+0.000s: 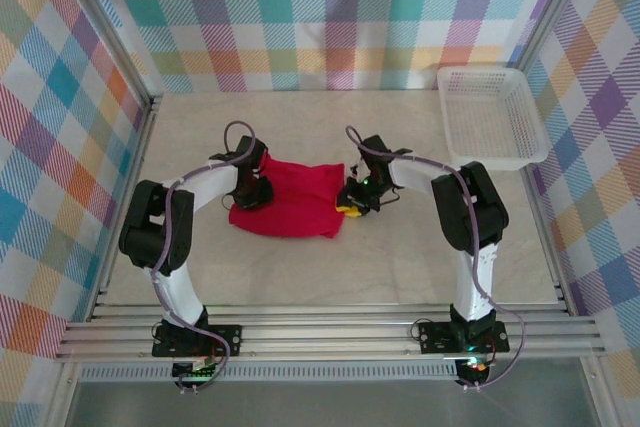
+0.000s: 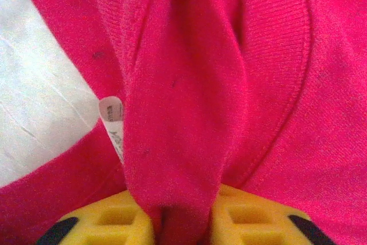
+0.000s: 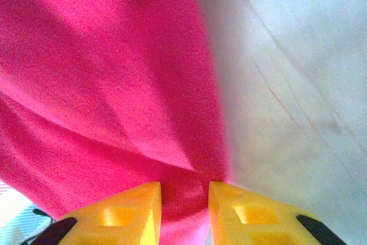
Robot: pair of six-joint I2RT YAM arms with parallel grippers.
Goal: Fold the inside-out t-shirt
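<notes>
My left gripper (image 2: 182,225) clamps a fold of the t-shirt (image 1: 292,199) beside its collar, my right gripper (image 3: 184,213) its right edge; bare table (image 1: 420,257) lies around.

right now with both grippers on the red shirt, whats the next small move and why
Probably lift both ends together a little, then carry them over for the fold. The left gripper pinches a ridge of the t-shirt beside the white neck tag; the right gripper pinches the opposite edge, and the rest lies fairly flat on the table.
</notes>
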